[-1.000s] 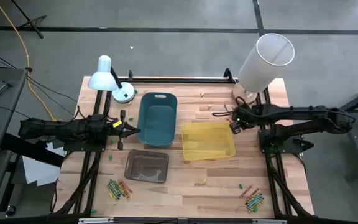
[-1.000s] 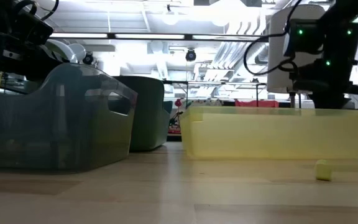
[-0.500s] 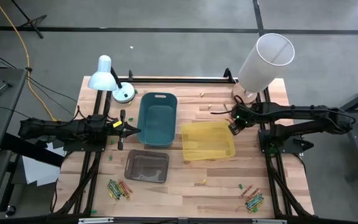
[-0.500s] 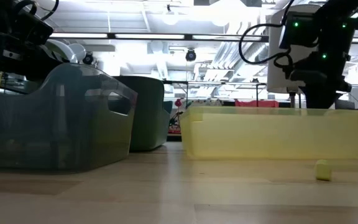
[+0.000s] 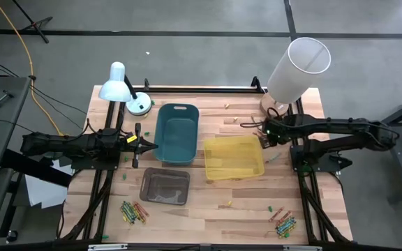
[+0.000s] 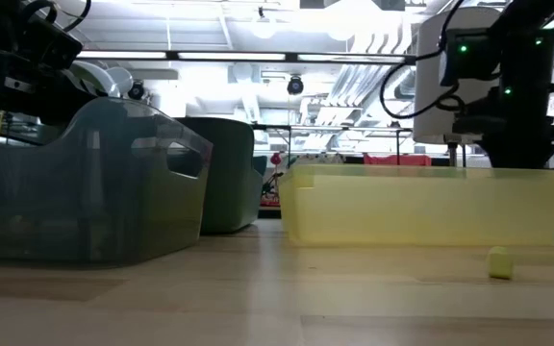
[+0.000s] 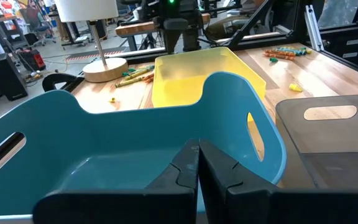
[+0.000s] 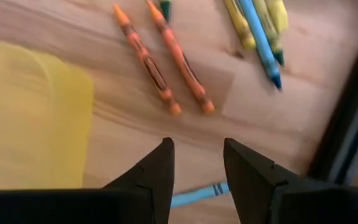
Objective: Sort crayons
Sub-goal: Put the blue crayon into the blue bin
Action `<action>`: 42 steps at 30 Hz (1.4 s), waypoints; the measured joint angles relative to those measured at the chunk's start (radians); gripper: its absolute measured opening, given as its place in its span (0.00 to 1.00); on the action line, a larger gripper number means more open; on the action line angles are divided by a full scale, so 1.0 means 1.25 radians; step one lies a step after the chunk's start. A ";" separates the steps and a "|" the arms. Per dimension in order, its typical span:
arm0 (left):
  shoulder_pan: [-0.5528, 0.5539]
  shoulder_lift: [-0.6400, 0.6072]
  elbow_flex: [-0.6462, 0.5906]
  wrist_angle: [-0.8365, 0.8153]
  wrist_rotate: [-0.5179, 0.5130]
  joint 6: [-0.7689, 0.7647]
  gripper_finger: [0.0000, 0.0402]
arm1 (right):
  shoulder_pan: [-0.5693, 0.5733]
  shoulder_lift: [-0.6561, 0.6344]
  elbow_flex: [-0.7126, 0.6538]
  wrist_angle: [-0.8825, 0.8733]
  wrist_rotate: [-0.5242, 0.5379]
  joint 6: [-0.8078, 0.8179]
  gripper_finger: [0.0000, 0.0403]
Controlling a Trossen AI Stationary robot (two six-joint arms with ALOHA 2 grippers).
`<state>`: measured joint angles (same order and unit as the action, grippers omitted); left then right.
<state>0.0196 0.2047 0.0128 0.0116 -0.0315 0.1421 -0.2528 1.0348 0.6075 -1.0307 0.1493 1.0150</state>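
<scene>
Here we go from left to right. Our left gripper (image 7: pixel 197 163) waits at the left side, just beside the teal bin (image 5: pixel 176 132), its fingers pressed together with nothing between them. Near of it stands a grey bin (image 5: pixel 165 186), and one bundle of crayons (image 5: pixel 133 211) lies at the near left edge of the table (image 5: pixel 215 209). In the middle is the yellow bin (image 5: pixel 234 157), which looks empty as far as we can tell.

Our right gripper (image 8: pixel 196 163) hovers at the far right corner of the yellow bin, with its fingers apart and empty. In the right wrist view, two orange crayons (image 8: pixel 163 59) lie side by side on the wood straight ahead of the fingers, close beside the yellow bin. Their long axes run almost parallel, slanted across the gap between the fingers. A blue crayon (image 8: pixel 197 192) lies closer still, partly hidden behind the fingers, with its long axis across them. More yellow and blue crayons (image 8: pixel 258 28) lie farther off. Another bundle (image 5: pixel 283 222) is at the near right edge.

We judge that the right arm is much the nearer one to these loose crayons, so the coming pick should be its own, and the wrist may need to turn so the fingers close across a crayon.
</scene>
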 joint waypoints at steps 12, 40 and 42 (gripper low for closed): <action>0.000 0.000 0.000 0.000 0.000 0.000 0.00 | 0.238 0.000 -0.001 -0.015 0.003 0.223 0.33; 0.000 0.000 0.000 0.000 0.000 0.000 0.00 | 0.653 0.036 -0.001 0.044 -0.129 -0.054 0.33; 0.000 0.000 0.000 0.000 0.000 0.000 0.00 | 0.669 0.062 -0.001 0.036 -0.129 -0.105 0.33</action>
<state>0.0196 0.2044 0.0127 0.0120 -0.0315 0.1421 0.5841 1.1119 0.6064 -0.9861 -0.0119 0.8831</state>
